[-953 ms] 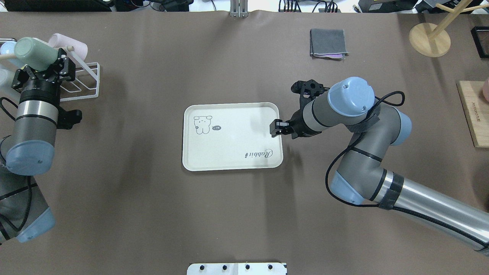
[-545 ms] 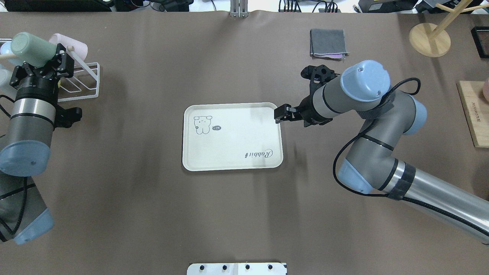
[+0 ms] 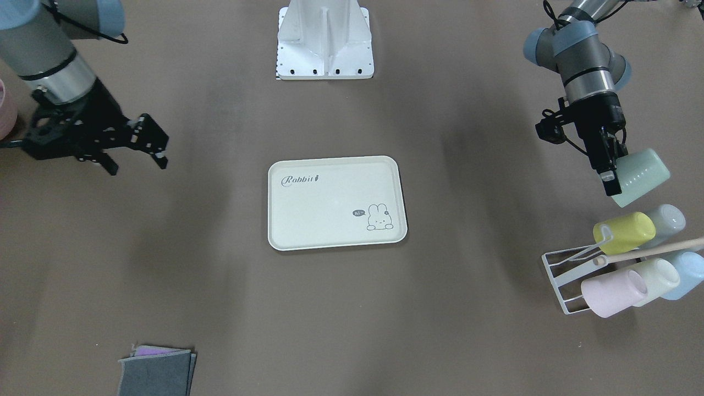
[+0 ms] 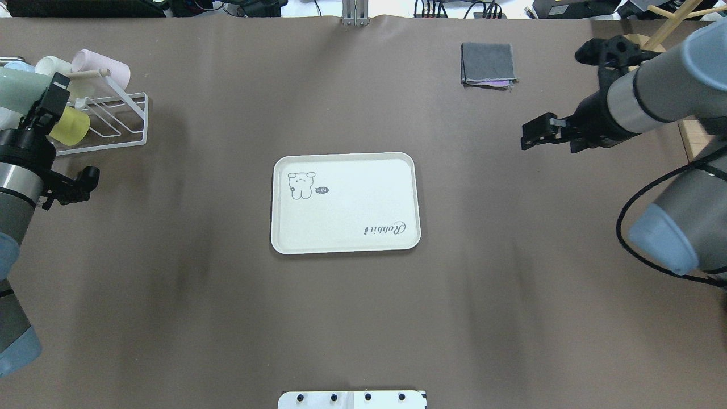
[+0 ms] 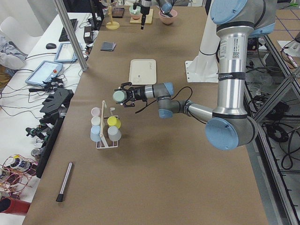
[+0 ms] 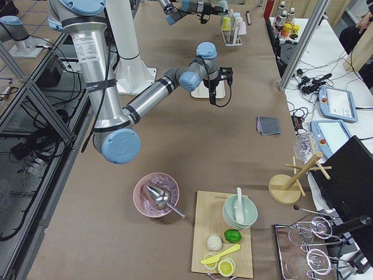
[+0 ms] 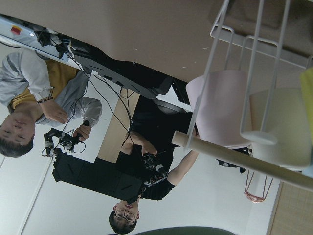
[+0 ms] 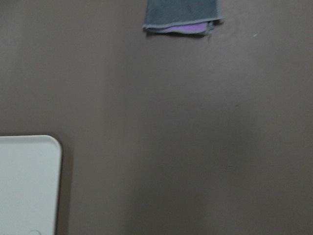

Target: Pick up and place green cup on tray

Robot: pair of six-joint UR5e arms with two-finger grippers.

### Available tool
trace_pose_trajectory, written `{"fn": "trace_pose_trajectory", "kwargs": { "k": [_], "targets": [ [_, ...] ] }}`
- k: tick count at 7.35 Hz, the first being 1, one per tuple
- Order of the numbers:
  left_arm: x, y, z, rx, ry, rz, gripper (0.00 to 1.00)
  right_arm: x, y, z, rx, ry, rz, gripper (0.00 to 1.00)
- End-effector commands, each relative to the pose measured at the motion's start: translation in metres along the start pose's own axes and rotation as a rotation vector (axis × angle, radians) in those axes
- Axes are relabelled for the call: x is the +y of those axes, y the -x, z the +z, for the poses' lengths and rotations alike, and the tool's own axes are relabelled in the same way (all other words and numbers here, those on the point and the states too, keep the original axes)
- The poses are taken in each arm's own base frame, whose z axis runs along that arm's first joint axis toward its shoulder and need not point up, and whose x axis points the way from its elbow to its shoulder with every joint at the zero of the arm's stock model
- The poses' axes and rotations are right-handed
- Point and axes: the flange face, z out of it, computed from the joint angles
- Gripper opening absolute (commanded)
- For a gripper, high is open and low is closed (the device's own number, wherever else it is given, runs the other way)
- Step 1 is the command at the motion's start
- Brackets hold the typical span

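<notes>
The green cup (image 3: 642, 175) lies tilted on its side in my left gripper (image 3: 617, 177), which is shut on it and holds it in the air beside the white wire cup rack (image 3: 569, 278). In the overhead view the green cup (image 4: 18, 91) sits at the left edge with the left gripper (image 4: 44, 103) on it. The cream tray (image 3: 330, 209) lies flat at the table's middle, also in the overhead view (image 4: 352, 193). My right gripper (image 3: 137, 162) is open and holds nothing, hovering well to the tray's side; it also shows in the overhead view (image 4: 529, 135).
The rack holds a yellow-green cup (image 3: 624, 231), a pink cup (image 3: 609, 290), a whitish cup (image 3: 657, 276) and blue cups. A folded grey cloth (image 4: 489, 63) lies at the back. A round wooden stand (image 4: 639, 59) is at the far right. The robot base (image 3: 324, 44) stands in front of the tray.
My left gripper has kept the green cup off the rack, turning it a little. My right arm has swung away from the tray's right edge, far to the right.
</notes>
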Motion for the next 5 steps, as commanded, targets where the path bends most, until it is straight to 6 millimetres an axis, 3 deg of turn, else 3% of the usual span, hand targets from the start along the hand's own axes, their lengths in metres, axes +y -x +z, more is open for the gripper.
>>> {"fn": "trace_pose_trajectory", "kwargs": {
  "k": [1,2,3,5],
  "targets": [
    [0.021,-0.001,-0.017,-0.039,-0.012,-0.282,0.77,0.001,-0.137,-0.058,0.058,-0.016,-0.124,1.00],
    [0.030,-0.010,-0.024,-0.042,-0.020,-0.451,0.77,0.019,-0.192,-0.069,0.104,-0.004,-0.174,1.00],
    [0.027,-0.009,-0.025,-0.032,-0.058,-0.591,0.77,0.037,-0.235,-0.072,0.136,0.023,-0.214,1.00],
    [0.019,-0.008,-0.027,0.005,-0.134,-0.798,0.77,0.042,-0.268,-0.073,0.182,0.102,-0.229,1.00]
  ]
}}
